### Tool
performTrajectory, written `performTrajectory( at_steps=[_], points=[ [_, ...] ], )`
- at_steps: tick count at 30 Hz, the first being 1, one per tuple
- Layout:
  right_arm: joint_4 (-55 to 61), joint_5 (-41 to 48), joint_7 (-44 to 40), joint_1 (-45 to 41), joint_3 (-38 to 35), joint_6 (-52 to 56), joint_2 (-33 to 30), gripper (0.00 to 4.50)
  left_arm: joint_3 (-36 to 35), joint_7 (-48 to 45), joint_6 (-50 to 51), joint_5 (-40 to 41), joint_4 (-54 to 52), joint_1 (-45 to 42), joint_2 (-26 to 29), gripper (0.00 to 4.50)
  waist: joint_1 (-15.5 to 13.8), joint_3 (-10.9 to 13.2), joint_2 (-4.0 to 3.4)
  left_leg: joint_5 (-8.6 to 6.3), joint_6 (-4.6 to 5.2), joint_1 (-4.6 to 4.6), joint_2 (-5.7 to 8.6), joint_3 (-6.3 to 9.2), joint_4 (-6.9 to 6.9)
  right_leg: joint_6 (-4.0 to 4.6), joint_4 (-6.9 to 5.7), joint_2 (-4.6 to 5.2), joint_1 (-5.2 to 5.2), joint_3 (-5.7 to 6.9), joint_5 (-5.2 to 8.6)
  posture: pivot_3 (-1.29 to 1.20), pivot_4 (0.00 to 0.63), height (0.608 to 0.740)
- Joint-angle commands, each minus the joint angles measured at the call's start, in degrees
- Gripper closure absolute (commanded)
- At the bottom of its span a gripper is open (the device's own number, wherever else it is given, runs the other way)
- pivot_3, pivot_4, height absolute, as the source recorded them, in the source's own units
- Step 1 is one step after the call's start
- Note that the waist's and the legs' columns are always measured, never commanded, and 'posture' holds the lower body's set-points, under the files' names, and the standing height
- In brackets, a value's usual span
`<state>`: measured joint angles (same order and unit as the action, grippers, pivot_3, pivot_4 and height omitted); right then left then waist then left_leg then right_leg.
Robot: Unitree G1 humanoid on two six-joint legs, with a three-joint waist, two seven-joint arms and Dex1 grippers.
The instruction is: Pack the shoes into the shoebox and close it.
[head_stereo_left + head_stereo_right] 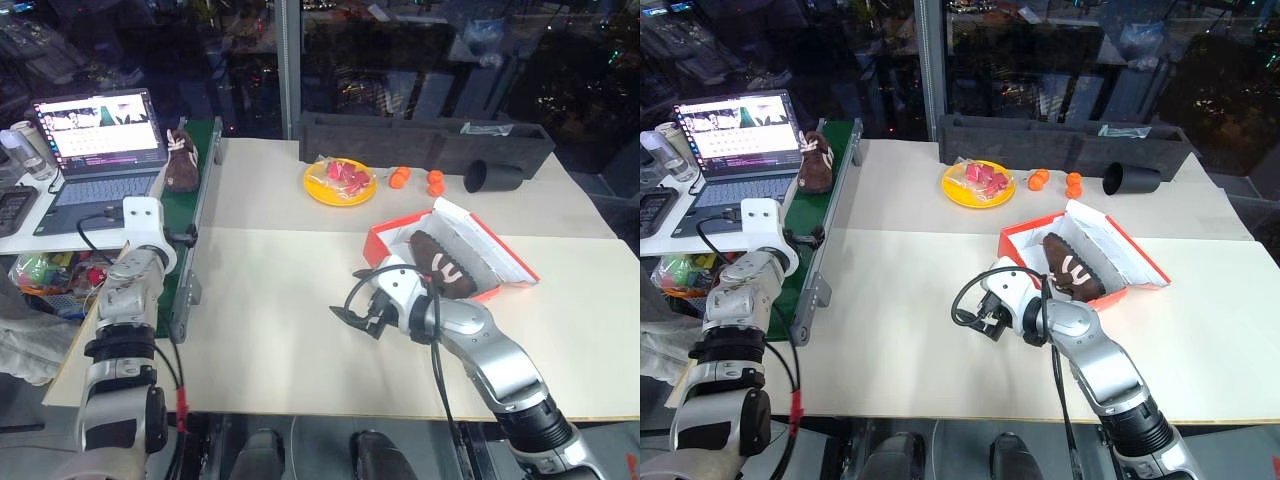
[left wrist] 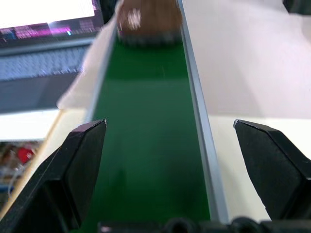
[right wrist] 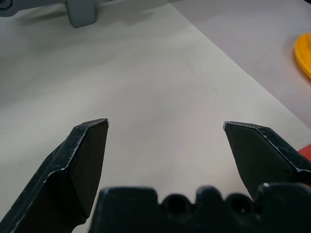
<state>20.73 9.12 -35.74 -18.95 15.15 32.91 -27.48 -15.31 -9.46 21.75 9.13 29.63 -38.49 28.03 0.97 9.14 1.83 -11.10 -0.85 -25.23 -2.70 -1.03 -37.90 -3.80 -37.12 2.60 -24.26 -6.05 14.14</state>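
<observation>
One shoe (image 1: 443,264) lies in the open shoebox (image 1: 505,262) near the table's (image 1: 280,310) right edge. The other shoe (image 1: 181,158) sits at the far end of the green belt (image 2: 146,145). Both the left gripper (image 2: 170,141) and right gripper (image 3: 165,127) are spread wide, empty.

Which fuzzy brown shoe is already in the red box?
The shoe with white stripes by the right gripper lies in the open shoebox. The other shoe sits on the green belt beside the laptop.

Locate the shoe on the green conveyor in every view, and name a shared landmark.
Left eye view: shoe on the green conveyor, far end, beside the laptop.
Right eye view: same spot.
Left wrist view: ahead on the belt.
Right wrist view: absent.
Shared landmark: green belt.
</observation>
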Motion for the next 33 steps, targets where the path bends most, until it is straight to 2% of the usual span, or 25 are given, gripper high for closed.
performTrajectory(
  at_steps=[1,20,27,33],
  points=[
    [2.6,0.0,0.5,-0.1,-0.5,0.3,0.4,0.02,-0.5,0.5,-0.9,-0.4,-1.0,-0.8,0.9,0.00,0.0,0.0,0.00,0.00,0.00,0.00,0.00,0.00,0.00,0.00,0.00,0.00,0.00,0.00,0.00,0.00,0.150,0.714],
    [3.3,0.1,0.6,0.3,-0.5,1.1,0.9,0.02,-0.9,1.3,-1.8,-0.4,0.2,-0.7,1.3,0.00,-0.1,0.0,0.01,0.00,-0.01,0.00,0.00,0.00,0.00,0.00,-0.01,0.00,0.00,0.00,0.00,0.00,0.150,0.714],
    [3.4,0.2,0.7,0.2,-0.7,1.5,1.2,0.02,0.1,0.9,1.4,-0.1,1.0,0.0,0.3,0.00,-0.2,0.0,0.01,0.01,-0.01,0.00,0.00,0.00,0.00,0.00,-0.03,0.00,0.01,0.00,0.00,0.00,0.150,0.714],
    [3.2,0.5,0.8,-0.4,-1.0,1.6,1.5,0.00,-0.2,-0.3,2.5,0.9,-1.4,0.3,-0.6,1.64,-0.5,0.0,0.02,0.13,-0.22,0.07,0.01,0.02,0.00,0.01,-0.10,0.01,0.08,0.03,-0.01,0.00,0.150,0.714]
  ],
)
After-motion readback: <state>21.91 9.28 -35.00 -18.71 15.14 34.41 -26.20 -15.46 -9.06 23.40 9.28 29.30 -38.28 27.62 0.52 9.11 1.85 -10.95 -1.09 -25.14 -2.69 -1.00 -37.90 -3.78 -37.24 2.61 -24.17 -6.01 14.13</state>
